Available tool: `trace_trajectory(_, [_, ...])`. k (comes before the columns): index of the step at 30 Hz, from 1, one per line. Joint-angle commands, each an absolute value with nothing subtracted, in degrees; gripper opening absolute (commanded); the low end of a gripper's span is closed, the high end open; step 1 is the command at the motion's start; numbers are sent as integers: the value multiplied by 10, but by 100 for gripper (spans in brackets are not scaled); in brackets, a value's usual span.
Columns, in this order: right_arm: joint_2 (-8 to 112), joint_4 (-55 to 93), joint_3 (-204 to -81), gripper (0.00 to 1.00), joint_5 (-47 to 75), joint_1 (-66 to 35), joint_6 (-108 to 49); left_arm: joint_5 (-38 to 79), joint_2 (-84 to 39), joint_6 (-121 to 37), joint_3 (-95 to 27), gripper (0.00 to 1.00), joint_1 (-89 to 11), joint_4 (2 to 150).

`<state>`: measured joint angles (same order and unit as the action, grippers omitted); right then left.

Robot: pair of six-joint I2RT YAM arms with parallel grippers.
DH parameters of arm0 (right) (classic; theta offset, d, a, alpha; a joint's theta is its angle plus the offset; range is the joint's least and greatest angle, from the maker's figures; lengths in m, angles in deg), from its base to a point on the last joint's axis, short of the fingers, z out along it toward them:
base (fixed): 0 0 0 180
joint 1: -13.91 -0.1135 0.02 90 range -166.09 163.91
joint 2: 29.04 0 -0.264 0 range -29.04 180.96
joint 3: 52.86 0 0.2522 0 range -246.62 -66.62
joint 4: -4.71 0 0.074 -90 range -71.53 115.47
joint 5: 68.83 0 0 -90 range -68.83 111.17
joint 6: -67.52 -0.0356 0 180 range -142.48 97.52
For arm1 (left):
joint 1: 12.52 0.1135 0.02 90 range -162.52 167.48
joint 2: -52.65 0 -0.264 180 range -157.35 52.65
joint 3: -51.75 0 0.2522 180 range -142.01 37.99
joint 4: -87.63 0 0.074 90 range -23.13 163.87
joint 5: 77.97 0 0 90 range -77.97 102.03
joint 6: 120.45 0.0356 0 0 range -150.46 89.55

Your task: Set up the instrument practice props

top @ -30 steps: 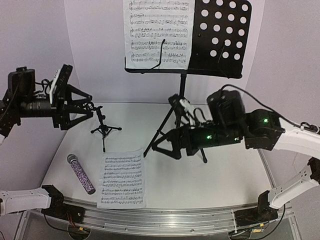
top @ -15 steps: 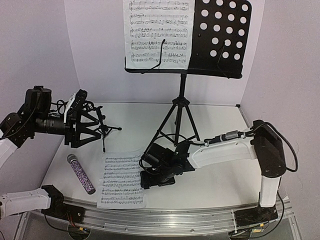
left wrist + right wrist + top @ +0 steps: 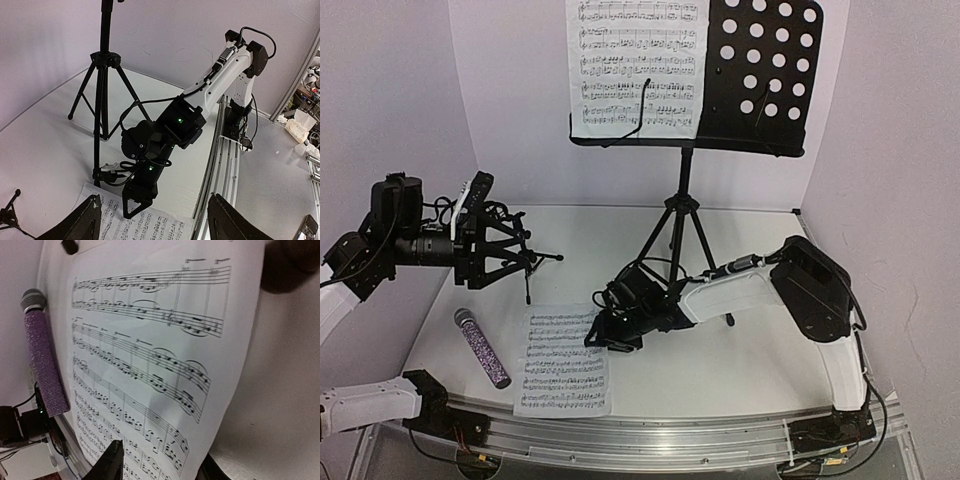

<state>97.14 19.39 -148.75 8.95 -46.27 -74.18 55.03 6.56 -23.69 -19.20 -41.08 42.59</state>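
Paper sits directly under the right gripper: the loose white sheet-music page lies flat on the white table, long axis toward the near edge, right edge below the parted jaws, staves up. Left gripper, also parted, hovers farther off by the small black tripod mic stand

One music stand, two sheet-music pages, one purple microphone and one small mic stand.

R pincer at right edge of loose sheet; mic lies just beside.
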Motion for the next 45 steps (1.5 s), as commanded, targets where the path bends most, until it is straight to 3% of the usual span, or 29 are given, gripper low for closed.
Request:
trace_trajectory(1, [1005, 170, -1467, 20, 56, -466, -759, 562, 66, -251, -193, 72, -409, 461])
trace_trajectory(3, [998, 170, -1467, 3, 54, -466, -751, 562, 64, -259, -193, 73, -409, 468])
trace_trajectory(4, [991, 171, -1467, 0, 53, -466, -744, 561, 62, -263, -193, 72, -409, 471])
trace_trajectory(10, [881, 270, -1459, 0, 74, -478, -592, 563, 59, -271, -206, 72, -409, 481])
trace_trajectory(18, [679, 549, -1510, 0, 263, -559, -272, 585, 48, -270, -241, 70, -409, 497])
trace_trajectory(26, [527, 631, -1588, 0, 384, -572, -142, 623, 37, -269, -287, 71, -409, 511])
trace_trajectory(34, [505, 631, -1736, 0, 410, -572, -97, 614, -16, -349, -379, 76, -410, 607])
trace_trajectory(45, [563, 630, -1984, 0, 515, -572, -122, 669, -136, -438, -518, 85, -412, 749])
